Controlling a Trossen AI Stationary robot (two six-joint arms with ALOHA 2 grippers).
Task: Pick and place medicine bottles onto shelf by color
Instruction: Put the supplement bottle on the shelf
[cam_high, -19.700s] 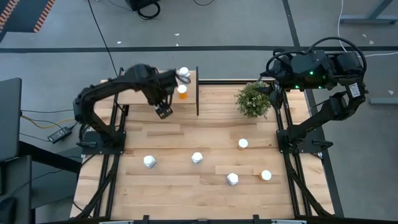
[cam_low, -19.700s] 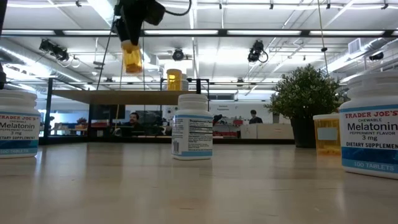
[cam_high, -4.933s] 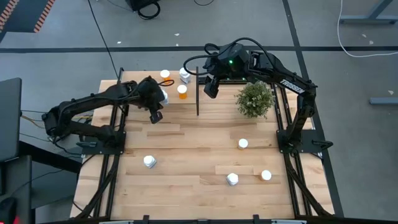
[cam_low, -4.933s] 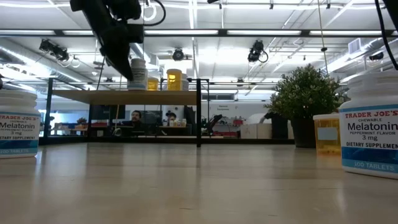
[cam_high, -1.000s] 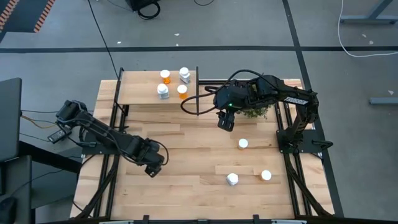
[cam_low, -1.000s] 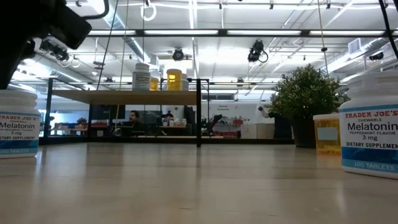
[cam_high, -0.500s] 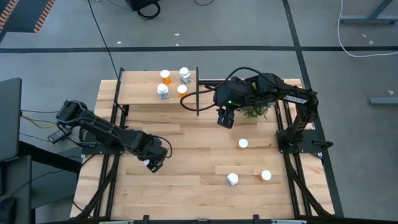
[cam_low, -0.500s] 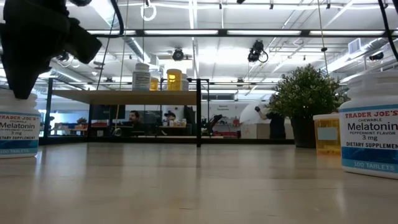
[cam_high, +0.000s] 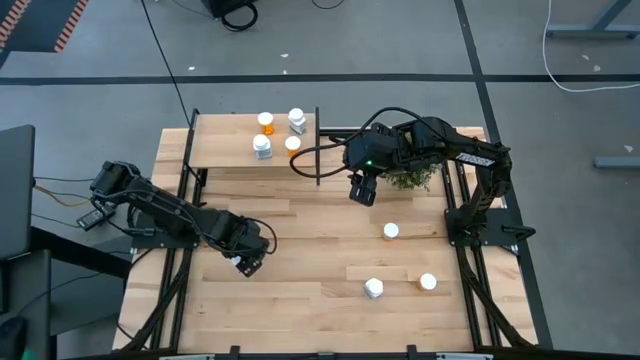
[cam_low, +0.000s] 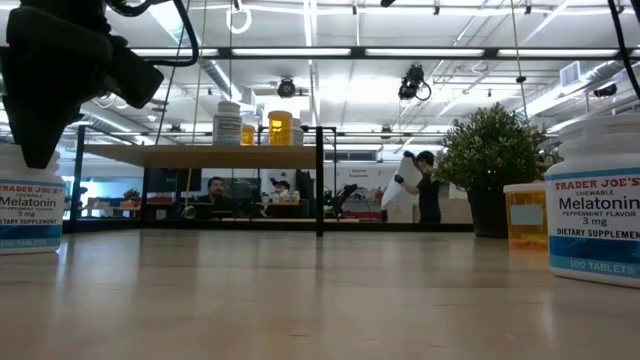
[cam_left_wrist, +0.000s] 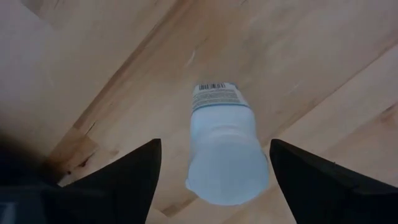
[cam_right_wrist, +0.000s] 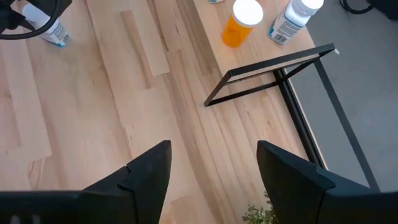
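Left hand (cam_high: 247, 264) has descended over one white bottle (cam_left_wrist: 225, 149), apparently open.

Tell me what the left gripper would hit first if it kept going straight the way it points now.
Most likely the white medicine bottle standing on the tabletop: it sits centred between the left gripper's open fingers, right ahead. How close it is cannot be judged.

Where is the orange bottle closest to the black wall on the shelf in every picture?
High view: the orange translucent bottle with a white cap stands on the light-wood shelf, just left of the black upright divider.
Low view: on the shelf, left of the divider.
Left wrist view: not in it.
Right wrist view: beside the divider.
Shared landmark: the divider.
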